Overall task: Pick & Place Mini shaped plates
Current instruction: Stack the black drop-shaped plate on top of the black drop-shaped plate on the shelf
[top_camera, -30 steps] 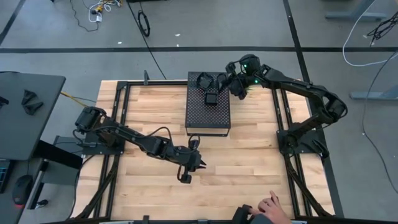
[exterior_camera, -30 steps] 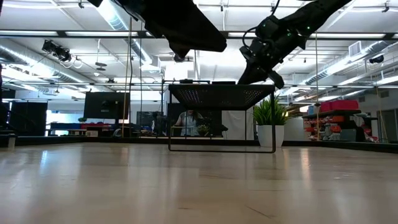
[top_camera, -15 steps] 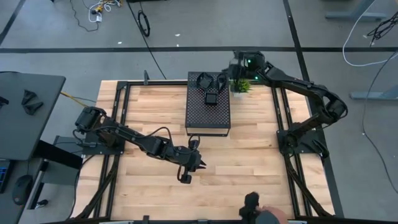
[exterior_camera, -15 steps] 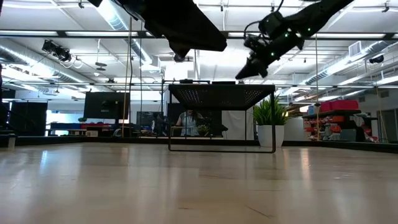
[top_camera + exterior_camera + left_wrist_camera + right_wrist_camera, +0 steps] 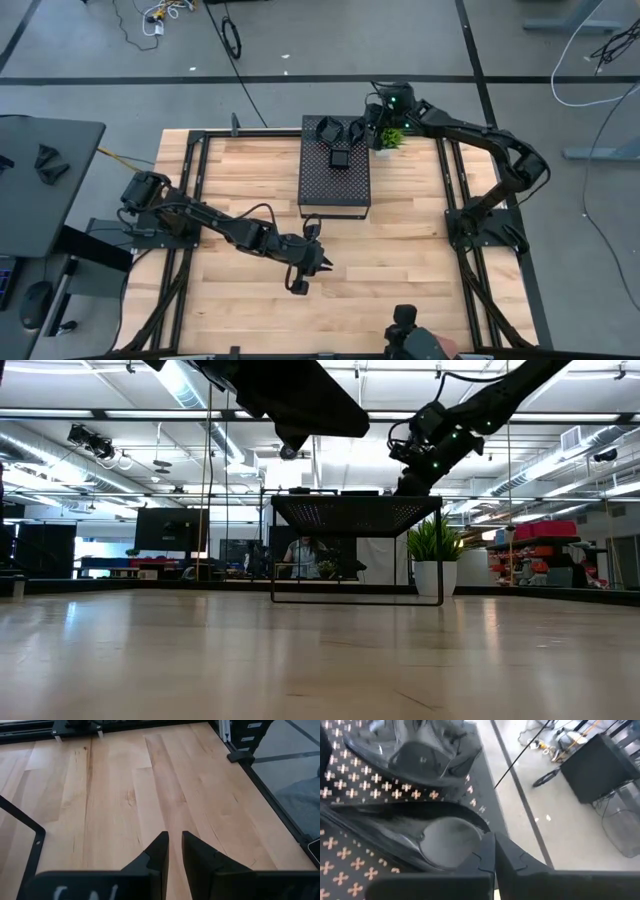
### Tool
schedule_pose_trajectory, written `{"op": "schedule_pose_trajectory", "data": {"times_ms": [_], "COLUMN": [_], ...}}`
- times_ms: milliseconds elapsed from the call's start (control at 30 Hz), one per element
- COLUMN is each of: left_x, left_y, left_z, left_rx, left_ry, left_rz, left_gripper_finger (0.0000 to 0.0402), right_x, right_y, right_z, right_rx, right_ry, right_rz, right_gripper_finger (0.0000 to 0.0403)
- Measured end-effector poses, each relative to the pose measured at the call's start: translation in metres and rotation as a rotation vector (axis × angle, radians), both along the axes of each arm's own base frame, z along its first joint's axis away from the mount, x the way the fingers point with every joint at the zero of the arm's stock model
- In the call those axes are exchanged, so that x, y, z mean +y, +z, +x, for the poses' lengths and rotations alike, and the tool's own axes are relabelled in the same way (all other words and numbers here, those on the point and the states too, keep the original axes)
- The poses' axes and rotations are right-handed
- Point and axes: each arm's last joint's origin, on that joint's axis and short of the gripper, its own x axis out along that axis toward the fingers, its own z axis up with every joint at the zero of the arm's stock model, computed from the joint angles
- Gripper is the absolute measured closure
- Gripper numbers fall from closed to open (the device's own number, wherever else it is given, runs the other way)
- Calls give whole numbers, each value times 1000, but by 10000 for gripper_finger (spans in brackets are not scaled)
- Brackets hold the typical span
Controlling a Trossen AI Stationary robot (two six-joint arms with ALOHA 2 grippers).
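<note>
Since a second ago my right arm has swung off the far side of the potted plant (image 5: 390,138) and come back in over the rear corner of the perforated box (image 5: 335,190), and my right jaws have gone from a little apart to fully closed. They now sit right at the rim of a teardrop plate (image 5: 445,840) lying on the box top, just in front of and below them, with a wider, roundish plate (image 5: 420,751) just beyond it and a small square plate (image 5: 340,158) farther along the box. Whether that rim is pinched between the right jaws or they have closed beside it, I cannot tell; the plate looks to be resting flat on the box. I judge this to be the grasp itself, so the lift comes next, and if the plate stays down I must open and bite again. My left jaws have not moved: they hang well above the bare wooden surface (image 5: 115,805), well apart from the box, parted by only a narrow slit and holding nothing.
</note>
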Motion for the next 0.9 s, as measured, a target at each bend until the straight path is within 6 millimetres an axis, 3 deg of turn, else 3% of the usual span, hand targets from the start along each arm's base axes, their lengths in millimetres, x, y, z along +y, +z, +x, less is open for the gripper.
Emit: {"op": "schedule_pose_trajectory", "data": {"times_ms": [300,500,900], "left_x": [0,0,0], "left_y": [0,0,0], "left_z": [0,0,0], "left_rx": [0,0,0], "left_ry": [-1,-1,-1], "left_rz": [1,2,2], "left_gripper_finger": [346,346,346], "right_x": [3,-7,-5], "right_y": [11,1,-5], "right_z": [-3,-3,-2], "right_rx": [-66,-94,-73], "right_ry": [-24,-143,-85], "right_rz": [19,102,152], "right_gripper_finger": [401,401,401]}}
